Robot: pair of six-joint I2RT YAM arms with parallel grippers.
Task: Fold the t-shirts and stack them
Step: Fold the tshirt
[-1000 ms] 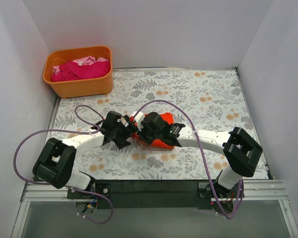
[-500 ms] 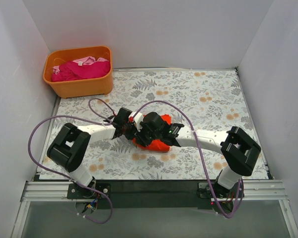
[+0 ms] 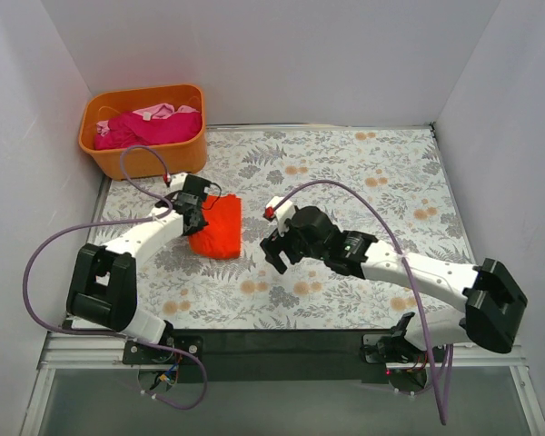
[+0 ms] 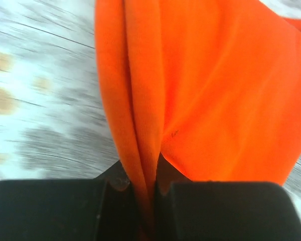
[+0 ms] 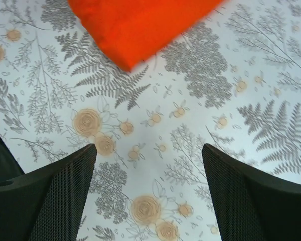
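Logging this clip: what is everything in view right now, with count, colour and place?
orange-red t-shirt: 1, orange-red, folded on the table left of centre
magenta t-shirt: 1, magenta pink, in the tub
pale pink t-shirt: 1 visible, pale pink, in the tub behind the magenta one, mostly hidden
tub: 1, orange, far left corner
table cover: 1, white with grey leaves and tan flowers
cables: 2, purple, one along each arm
left gripper: 1, black, pinching an edge of the orange-red t-shirt
right gripper: 1, black, open and empty, over bare table right of the shirt
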